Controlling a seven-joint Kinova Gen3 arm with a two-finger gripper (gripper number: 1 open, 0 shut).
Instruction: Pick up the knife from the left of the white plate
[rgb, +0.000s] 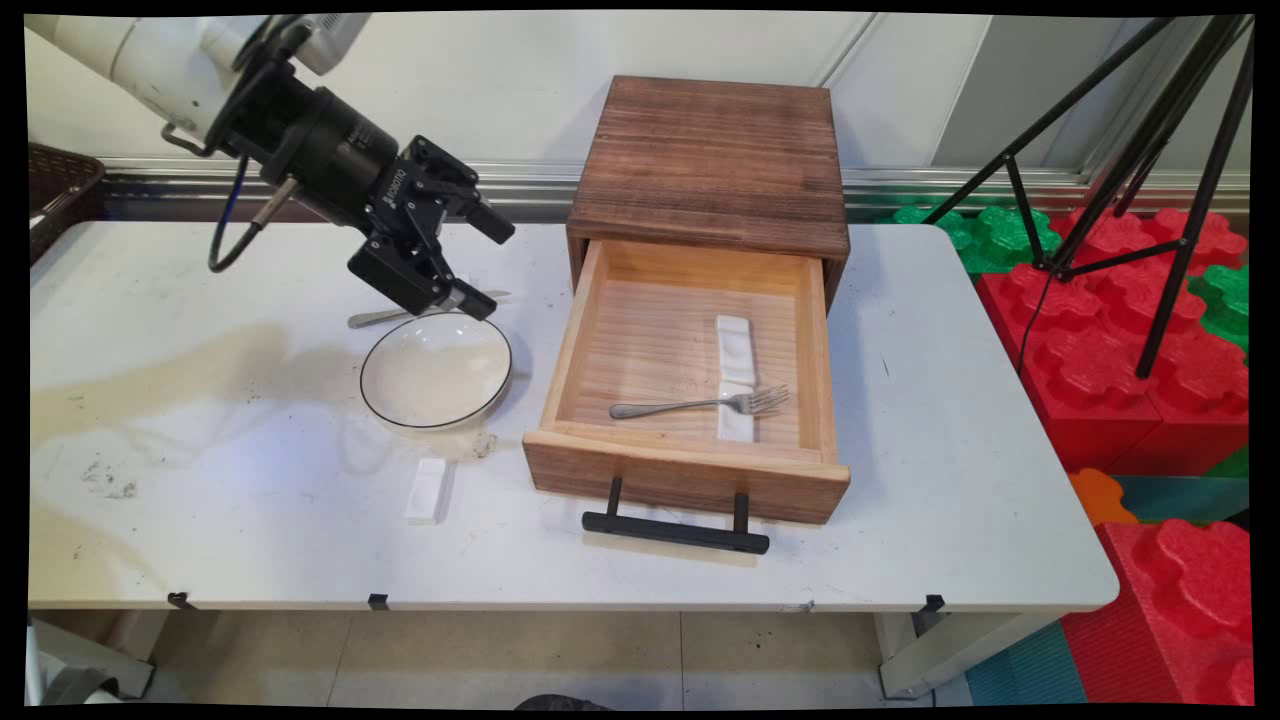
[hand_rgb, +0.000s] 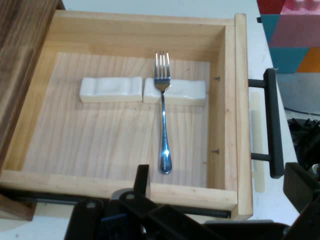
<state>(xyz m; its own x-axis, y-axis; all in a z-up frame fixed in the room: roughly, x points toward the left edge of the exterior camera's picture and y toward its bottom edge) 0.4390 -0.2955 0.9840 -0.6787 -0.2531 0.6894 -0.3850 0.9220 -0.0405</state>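
Gripper (rgb: 478, 262) is held over plate (rgb: 436, 371) beside open drawer (rgb: 686, 472); fingers spread, nothing pinched.

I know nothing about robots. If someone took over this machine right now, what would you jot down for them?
Pincer: open, holding nothing, in the air over the far rim of the empty plate.
Metal utensil: on the table behind the plate, partly hidden by the pincer.
Drawer: pulled open. Inside lie two white rests end to end; the fork lies with its tines across the nearer one.
A third white rest lies on the table in front of the plate.
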